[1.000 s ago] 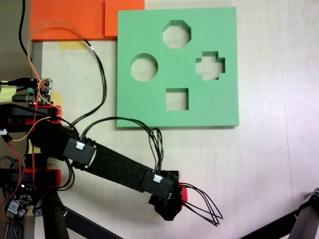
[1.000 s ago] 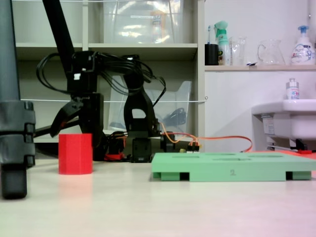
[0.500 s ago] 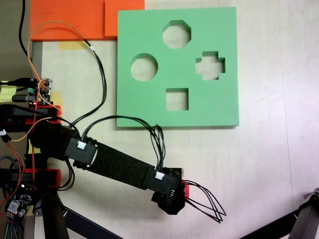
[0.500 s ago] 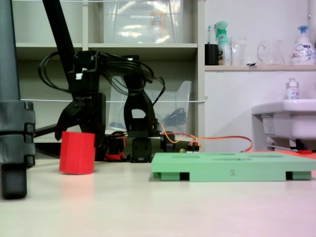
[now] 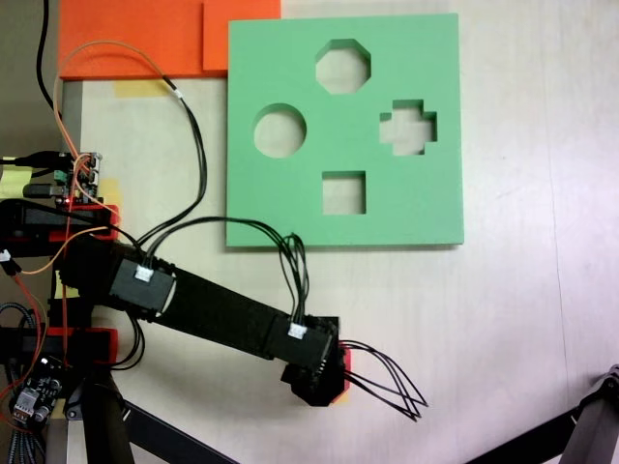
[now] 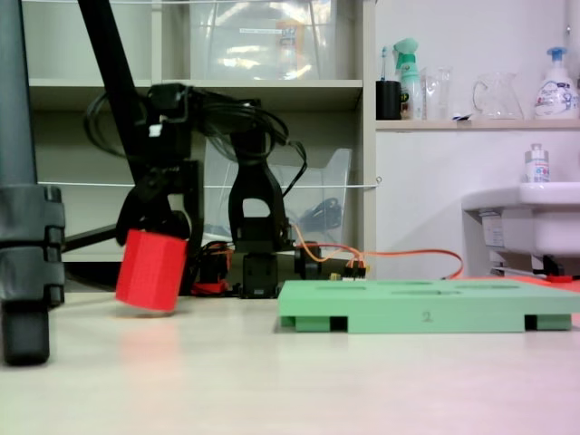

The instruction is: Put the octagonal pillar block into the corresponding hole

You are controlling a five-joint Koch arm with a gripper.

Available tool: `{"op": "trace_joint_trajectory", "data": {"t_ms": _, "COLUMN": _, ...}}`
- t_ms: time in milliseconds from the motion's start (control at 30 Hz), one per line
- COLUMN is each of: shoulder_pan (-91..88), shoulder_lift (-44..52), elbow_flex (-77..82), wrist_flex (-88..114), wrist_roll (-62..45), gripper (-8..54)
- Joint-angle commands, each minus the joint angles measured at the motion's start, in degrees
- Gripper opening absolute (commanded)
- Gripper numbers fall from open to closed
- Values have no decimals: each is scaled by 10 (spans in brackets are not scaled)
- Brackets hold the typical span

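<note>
Fixed views from above and from table level. Seen from the side, the gripper (image 6: pixel 156 237) reaches down from the black arm (image 6: pixel 168 136) and its jaws are clamped on the upper part of the octagonal pillar block (image 6: pixel 150 271), a bright red prism. The block is tilted, with its lower edge raised just clear of the pale table (image 6: pixel 290 381). From above, the block is mostly hidden beneath the wrist; only a red sliver (image 5: pixel 341 379) shows at the right side of the gripper (image 5: pixel 314 382), beside a loop of black wires (image 5: pixel 387 382). The green foam board (image 5: pixel 290 58) lies flat on the table, well apart from the block toward the top of this view. Its cutouts are eight-sided, round, cross-shaped and square; the corresponding hole (image 5: pixel 343 66) is the eight-sided one, nearest the board's top edge. An orange foam sheet (image 5: pixel 131 34) lies at the board's upper left corner.
</note>
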Motion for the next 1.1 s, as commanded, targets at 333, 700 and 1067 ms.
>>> {"op": "trace_joint_trajectory", "data": {"t_ms": 333, "shoulder_pan": -338, "shoulder_lift": 224, "elbow_flex": -12, "wrist_flex": 64, "wrist_roll": 265, "gripper": 168}}
{"op": "trace_joint_trajectory", "data": {"t_ms": 700, "shoulder_pan": -637, "shoulder_lift": -29, "elbow_flex": -312, "wrist_flex": 43, "wrist_roll": 648, "gripper": 169}}
{"op": "trace_joint_trajectory", "data": {"t_ms": 1067, "shoulder_pan": -681, "shoulder_lift": -167, "elbow_flex": -433, "wrist_flex": -33, "wrist_roll": 679, "gripper": 170}}
